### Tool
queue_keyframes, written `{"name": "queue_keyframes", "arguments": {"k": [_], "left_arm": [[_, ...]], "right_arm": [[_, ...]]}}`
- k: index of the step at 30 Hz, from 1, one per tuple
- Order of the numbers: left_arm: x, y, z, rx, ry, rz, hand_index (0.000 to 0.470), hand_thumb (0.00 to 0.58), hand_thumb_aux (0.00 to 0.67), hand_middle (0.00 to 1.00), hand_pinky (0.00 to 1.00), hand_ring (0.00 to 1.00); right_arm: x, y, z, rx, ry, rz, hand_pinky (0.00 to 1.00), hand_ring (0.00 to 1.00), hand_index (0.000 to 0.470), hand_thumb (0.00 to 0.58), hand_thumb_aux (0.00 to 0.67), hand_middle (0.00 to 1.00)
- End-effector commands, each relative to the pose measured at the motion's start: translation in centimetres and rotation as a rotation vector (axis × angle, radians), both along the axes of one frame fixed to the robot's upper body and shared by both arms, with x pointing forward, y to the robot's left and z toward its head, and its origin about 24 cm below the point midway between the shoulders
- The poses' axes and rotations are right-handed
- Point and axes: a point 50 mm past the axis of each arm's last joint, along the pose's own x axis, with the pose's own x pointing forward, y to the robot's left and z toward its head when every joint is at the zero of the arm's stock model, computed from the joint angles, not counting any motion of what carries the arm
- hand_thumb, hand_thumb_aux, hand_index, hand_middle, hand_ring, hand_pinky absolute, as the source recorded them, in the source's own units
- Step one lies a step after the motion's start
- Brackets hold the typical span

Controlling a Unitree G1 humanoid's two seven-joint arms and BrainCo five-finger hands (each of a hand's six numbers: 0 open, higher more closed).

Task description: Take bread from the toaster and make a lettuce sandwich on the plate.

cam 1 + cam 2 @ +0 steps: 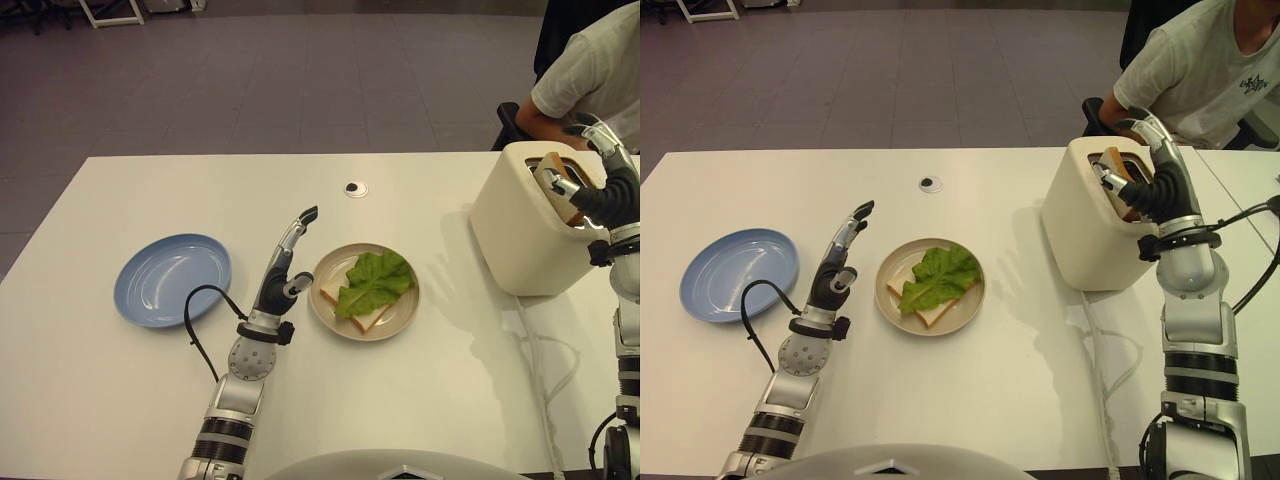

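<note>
One slice of bread [552, 165] stands half out of the toaster [1085, 240], the right hand [1160, 190] open around its top. It is probably light, dry and crumbly, so grip its flat faces gently. The left hand [838, 262] hovers spread beside the plate [883, 283] of lettuce [940, 277].

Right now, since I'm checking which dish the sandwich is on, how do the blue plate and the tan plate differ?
The blue plate is pale blue; the tan plate is beige. The blue plate is bare, while the tan plate carries a bread slice topped with lettuce. The blue plate lies left of the left hand, the tan plate right of it. Both are round and rest flat on the white table.
</note>
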Motion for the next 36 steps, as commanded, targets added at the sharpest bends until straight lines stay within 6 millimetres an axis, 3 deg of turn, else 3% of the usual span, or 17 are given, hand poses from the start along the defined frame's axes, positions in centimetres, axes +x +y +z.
{"name": "queue_keyframes", "arguments": {"k": [1,10,20,26,30,31,33,34,35,36], "left_arm": [[-0.4,0.3,-0.2,0.000,0.014,0.012,0.000,0.000,0.000,0.00,0.00,0.00],[-0.3,0.4,-0.2,0.007,0.017,0.010,0.000,0.000,0.000,0.00,0.00,0.00],[-0.3,0.5,-0.2,0.003,0.018,0.010,0.000,0.000,0.000,0.00,0.00,0.00],[-0.3,0.4,-0.2,-0.001,0.023,0.008,0.000,0.000,0.000,0.00,0.00,0.00],[-0.4,0.4,-0.3,-0.002,0.026,0.007,0.000,0.000,0.000,0.00,0.00,0.00],[-0.5,0.4,-0.3,-0.002,0.027,0.007,0.000,0.000,0.000,0.00,0.00,0.00],[-0.5,0.5,-0.2,-0.001,0.028,0.008,0.000,0.000,0.000,0.00,0.00,0.00],[-0.6,0.5,-0.2,-0.002,0.028,0.008,0.000,0.000,0.000,0.00,0.00,0.00],[-0.6,0.5,-0.2,-0.001,0.028,0.008,0.000,0.000,0.000,0.00,0.00,0.00],[-0.6,0.6,-0.2,-0.002,0.029,0.008,0.000,0.000,0.000,0.00,0.00,0.00]], "right_arm": [[-0.4,-0.3,-2.3,0.017,0.081,-0.023,0.00,0.00,0.000,0.000,0.000,0.00],[-1.0,-1.7,-2.8,-0.018,0.078,-0.124,0.00,0.00,0.000,0.000,0.000,0.00],[-2.1,-3.2,-0.9,-0.167,0.040,-0.221,0.00,0.00,0.000,0.000,0.000,0.00],[-1.6,-3.3,-3.4,-0.160,0.162,-0.213,0.00,0.00,0.000,0.000,0.000,0.00],[-1.4,-3.1,-4.0,-0.153,0.186,-0.193,0.00,0.00,0.000,0.000,0.000,0.00],[-1.3,-3.0,-4.0,-0.149,0.189,-0.187,0.00,0.00,0.022,0.053,0.032,0.00],[-1.3,-2.9,-4.1,-0.146,0.190,-0.178,0.00,0.00,0.116,0.251,0.166,0.00],[-1.2,-2.8,-4.1,-0.145,0.189,-0.174,0.00,0.00,0.249,0.452,0.355,0.00],[-1.2,-2.7,-4.1,-0.145,0.189,-0.171,0.00,0.00,0.330,0.528,0.470,0.00],[-1.2,-2.7,-4.1,-0.144,0.188,-0.169,0.00,0.00,0.376,0.557,0.536,0.00]]}}
